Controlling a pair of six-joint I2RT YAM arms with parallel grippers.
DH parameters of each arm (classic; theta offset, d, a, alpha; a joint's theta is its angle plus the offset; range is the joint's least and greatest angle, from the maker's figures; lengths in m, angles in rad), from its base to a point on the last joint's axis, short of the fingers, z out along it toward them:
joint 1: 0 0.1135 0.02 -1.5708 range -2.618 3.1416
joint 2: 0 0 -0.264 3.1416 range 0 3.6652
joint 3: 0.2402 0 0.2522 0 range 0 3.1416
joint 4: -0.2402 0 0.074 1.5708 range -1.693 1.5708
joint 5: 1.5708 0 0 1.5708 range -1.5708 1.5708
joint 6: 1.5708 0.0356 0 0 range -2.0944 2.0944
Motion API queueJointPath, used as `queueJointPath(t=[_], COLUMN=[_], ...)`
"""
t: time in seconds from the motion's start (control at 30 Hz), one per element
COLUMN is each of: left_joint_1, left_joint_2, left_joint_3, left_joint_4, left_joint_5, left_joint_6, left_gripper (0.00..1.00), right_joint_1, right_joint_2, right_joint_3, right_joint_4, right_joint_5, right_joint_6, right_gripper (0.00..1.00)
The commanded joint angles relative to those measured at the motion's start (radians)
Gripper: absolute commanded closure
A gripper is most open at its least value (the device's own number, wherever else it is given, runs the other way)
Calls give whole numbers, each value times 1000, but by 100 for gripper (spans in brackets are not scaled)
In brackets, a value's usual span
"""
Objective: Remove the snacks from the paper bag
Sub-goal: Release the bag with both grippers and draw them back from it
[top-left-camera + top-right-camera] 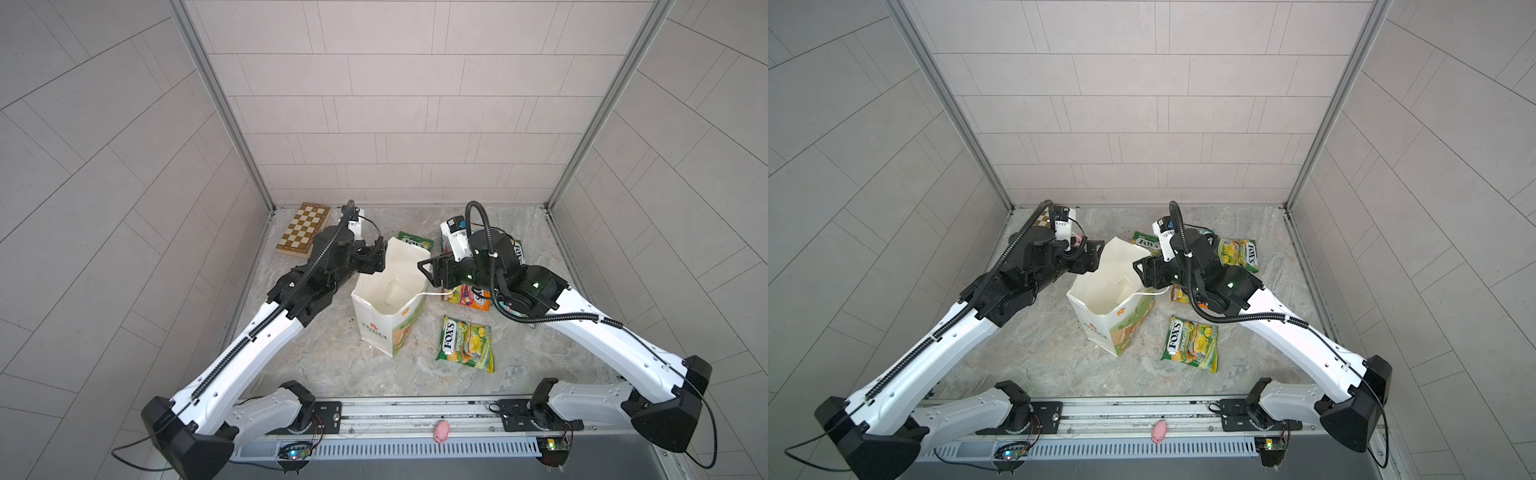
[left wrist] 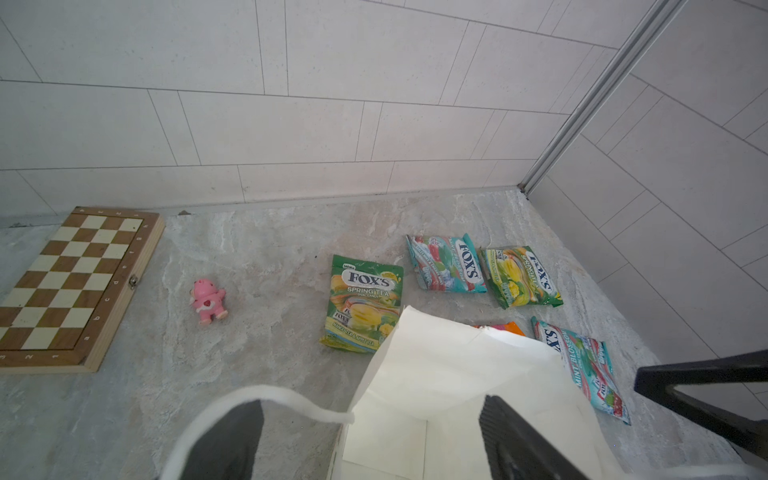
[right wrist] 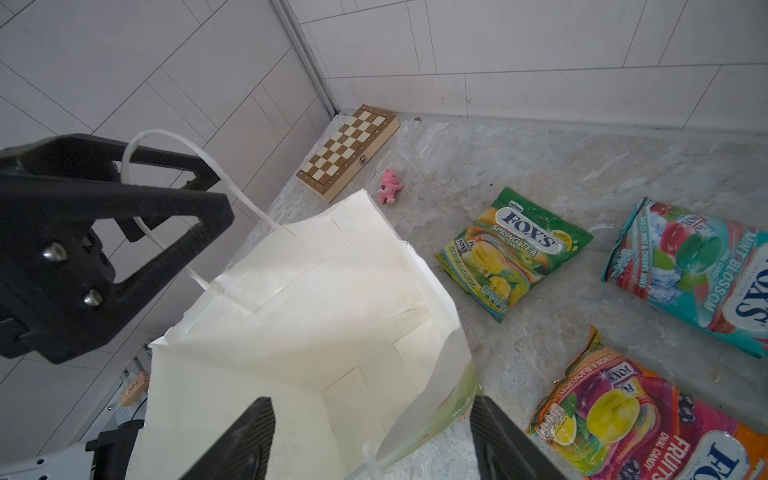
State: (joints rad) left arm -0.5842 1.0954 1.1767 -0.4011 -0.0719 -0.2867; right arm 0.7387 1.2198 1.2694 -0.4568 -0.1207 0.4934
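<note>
Right wrist view: paper bag (image 3: 291,311) stands upright, looks empty; snacks (image 3: 513,245) lie beside it. Left gripper (image 2: 372,403) and right gripper (image 3: 372,405) gape, holding nothing. Cord handle (image 2: 291,395) drapes a left finger; pulling away could topple the bag.

The paper bag (image 1: 374,328) stands mid-way across the surface (image 1: 316,361), mouth open upward; the left end effector (image 1: 378,257) and right end effector (image 1: 426,272) crowd its left and right rim; a cord handle (image 2: 266,395) drapes over the left one; snacks (image 1: 466,344) litter the room right of and beyond the bag; chessboard (image 1: 304,228) and pink toy (image 2: 208,301) occupy the far left; near and near-left lie bare.
</note>
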Motion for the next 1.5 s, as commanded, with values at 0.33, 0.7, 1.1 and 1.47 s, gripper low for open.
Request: queueJointPath(t=[0.33,0.7,1.1,1.47], left_joint_1=[9,20,94,219], left_joint_2=[-147,-185,-222,-205], left_joint_3=[-109,-134,-156,-152], left_joint_4=[177,180,185,154], left_joint_5=[-80,-361,-478,-561], left_joint_6=[71,24,-1,-43], left_gripper=[1,0,0,0], right_joint_1=[-12,-156,-347,-458], right_joint_2=[-144,-267,-278,-243], right_joint_3=[-54,-192,-403,-592], right_joint_4=[-39,-146,-114,54], right_joint_5=[491,804,783,844], right_joint_6=[-82,-38,-8,-19], right_gripper=[19,19,19,20])
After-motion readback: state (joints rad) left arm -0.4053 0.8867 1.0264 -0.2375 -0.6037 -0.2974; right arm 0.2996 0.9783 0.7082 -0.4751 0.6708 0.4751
